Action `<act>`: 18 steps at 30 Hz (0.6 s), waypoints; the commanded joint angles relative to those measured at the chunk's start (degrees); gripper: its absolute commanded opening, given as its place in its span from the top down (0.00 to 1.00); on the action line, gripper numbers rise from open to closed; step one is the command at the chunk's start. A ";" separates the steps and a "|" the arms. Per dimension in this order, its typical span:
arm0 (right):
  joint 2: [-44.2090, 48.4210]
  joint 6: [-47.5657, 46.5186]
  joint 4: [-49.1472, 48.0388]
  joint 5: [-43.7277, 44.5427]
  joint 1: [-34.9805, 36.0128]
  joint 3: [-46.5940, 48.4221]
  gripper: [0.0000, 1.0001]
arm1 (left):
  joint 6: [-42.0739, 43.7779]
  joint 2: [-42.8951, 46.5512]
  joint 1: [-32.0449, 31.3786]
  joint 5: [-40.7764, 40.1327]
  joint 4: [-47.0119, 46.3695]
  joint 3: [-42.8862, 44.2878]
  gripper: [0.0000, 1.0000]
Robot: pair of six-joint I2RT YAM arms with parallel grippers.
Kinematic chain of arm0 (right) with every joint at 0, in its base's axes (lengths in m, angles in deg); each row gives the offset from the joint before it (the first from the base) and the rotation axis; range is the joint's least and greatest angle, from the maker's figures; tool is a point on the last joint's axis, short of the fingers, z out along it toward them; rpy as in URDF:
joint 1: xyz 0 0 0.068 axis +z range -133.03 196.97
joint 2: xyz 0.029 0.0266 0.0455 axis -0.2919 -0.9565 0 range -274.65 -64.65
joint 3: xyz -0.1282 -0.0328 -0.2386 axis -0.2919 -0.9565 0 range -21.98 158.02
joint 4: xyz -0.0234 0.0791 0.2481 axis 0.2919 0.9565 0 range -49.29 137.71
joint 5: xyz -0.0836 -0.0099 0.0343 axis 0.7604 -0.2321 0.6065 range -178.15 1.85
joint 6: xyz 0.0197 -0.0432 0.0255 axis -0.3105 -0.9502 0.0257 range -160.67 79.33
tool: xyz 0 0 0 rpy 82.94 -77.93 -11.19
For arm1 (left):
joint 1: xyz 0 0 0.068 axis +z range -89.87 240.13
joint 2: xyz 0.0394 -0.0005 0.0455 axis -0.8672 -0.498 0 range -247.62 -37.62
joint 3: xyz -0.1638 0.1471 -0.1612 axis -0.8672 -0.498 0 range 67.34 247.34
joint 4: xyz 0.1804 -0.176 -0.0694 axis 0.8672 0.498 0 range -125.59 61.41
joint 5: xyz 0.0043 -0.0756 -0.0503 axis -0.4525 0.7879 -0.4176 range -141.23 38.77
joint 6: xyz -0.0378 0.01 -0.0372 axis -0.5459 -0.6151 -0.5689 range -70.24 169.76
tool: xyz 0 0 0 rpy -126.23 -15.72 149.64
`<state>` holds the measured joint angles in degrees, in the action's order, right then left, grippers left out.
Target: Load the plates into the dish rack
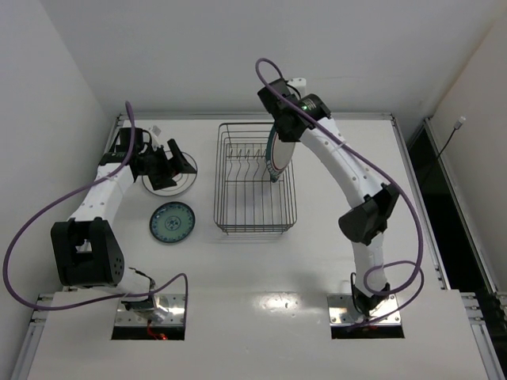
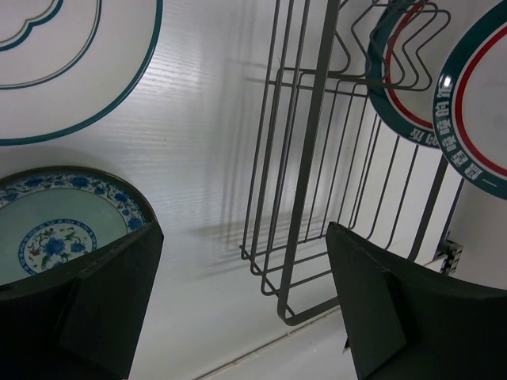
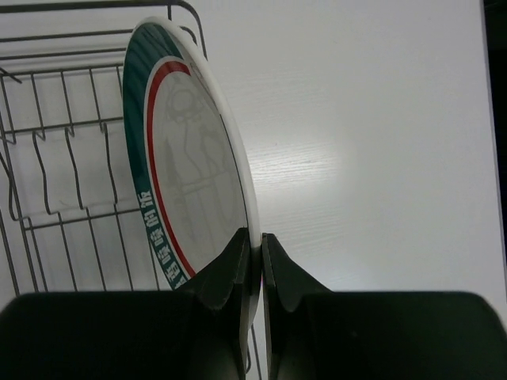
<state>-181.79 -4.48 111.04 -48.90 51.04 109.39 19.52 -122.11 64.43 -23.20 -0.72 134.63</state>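
Right gripper (image 3: 253,237) pinches the rim of a teal-and-red ringed plate (image 3: 190,150), holding it upright on edge over the right side of the dish rack (image 1: 253,231). Left gripper (image 2: 244,236) hangs spread wide left of the rack, over the pale plate (image 2: 71,87). The small teal-patterned plate (image 1: 173,222) lies flat nearby on the table.

We see two white round plates with teal-and-red rims (image 1: 276,154) on edge in the dark wire dish rack (image 1: 238,214); small teal-patterned plate (image 1: 173,222) and pale round plate (image 2: 71,79) flat, left of it.
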 commanded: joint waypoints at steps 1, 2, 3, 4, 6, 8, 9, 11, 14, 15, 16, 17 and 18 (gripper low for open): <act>-2.55 -0.24 -1.15 8.21 1.09 5.20 1.00 | 0.62 1.78 0.71 0.62 0.72 -0.14 0.18; -3.43 -0.24 -0.55 8.74 1.09 5.99 1.00 | 0.62 1.78 0.71 0.62 0.72 -0.14 0.18; -4.84 -0.85 -0.54 9.35 1.61 6.70 1.00 | 0.62 1.78 0.71 0.62 0.72 -0.14 0.18; -4.85 -1.81 -0.54 9.88 1.62 7.40 1.00 | 0.62 2.30 0.71 0.62 1.25 -0.14 0.18; -5.47 -3.12 -1.84 10.50 1.62 7.41 1.00 | 0.62 2.31 0.71 0.62 1.25 -0.14 0.18; -6.25 -4.27 -2.47 12.16 2.15 7.41 1.00 | 0.62 2.83 0.71 0.62 1.25 -0.67 0.18; -6.26 -4.28 -3.00 12.87 2.15 7.41 1.00 | 0.62 2.84 0.71 0.62 1.25 -0.67 0.18; -7.74 -5.85 -3.00 14.63 2.67 8.02 1.00 | 0.62 2.84 0.71 0.62 1.25 -0.67 0.18; -8.63 -7.17 -3.00 16.74 2.67 8.02 1.00 | 0.62 2.84 0.71 0.62 1.25 -0.67 0.18; -9.15 -7.18 -3.52 18.13 2.67 8.02 1.00 | 0.62 2.84 0.71 0.62 1.25 -0.67 0.18; -9.77 -8.05 -3.53 18.76 2.67 8.02 1.00 | 0.62 2.84 0.71 0.62 1.25 -0.67 0.18; -9.77 -8.84 -4.22 19.46 3.28 8.02 1.00 | 0.62 2.84 0.71 0.62 1.25 -0.67 0.18; -9.77 -9.46 -4.75 20.51 3.81 8.02 1.00 | 0.62 2.84 0.71 0.62 1.25 -0.67 0.18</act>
<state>-190.84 -9.49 107.26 -36.82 54.25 115.42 19.52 -121.47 64.43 -23.18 0.66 134.19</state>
